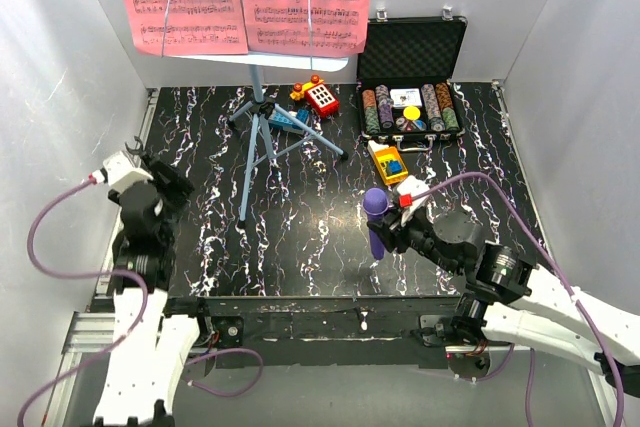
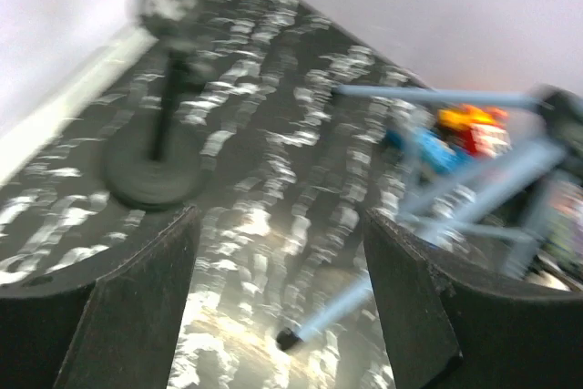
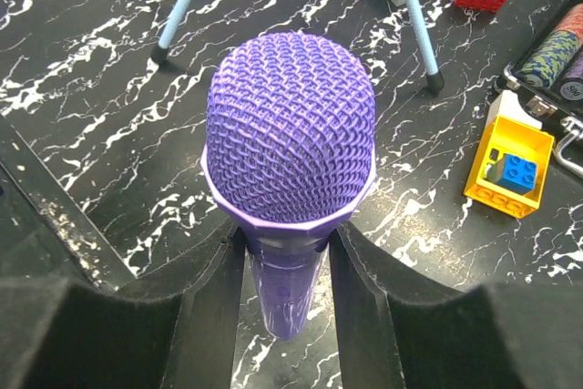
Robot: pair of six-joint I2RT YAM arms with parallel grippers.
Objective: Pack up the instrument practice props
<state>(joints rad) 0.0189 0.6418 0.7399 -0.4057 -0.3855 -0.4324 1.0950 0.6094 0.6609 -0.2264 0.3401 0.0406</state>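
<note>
the left gripper (image 2: 278, 289) is spread wide with nothing in it. the thin black mic stand (image 2: 153, 166) stands just ahead of it on its round base. i think it should go to the purple microphone and take it from the right gripper. the right gripper (image 3: 287, 266) hugs the purple microphone (image 3: 290, 134) by its handle, right of the middle of the table (image 1: 300, 247). the head is round, bumpy mesh.
</note>
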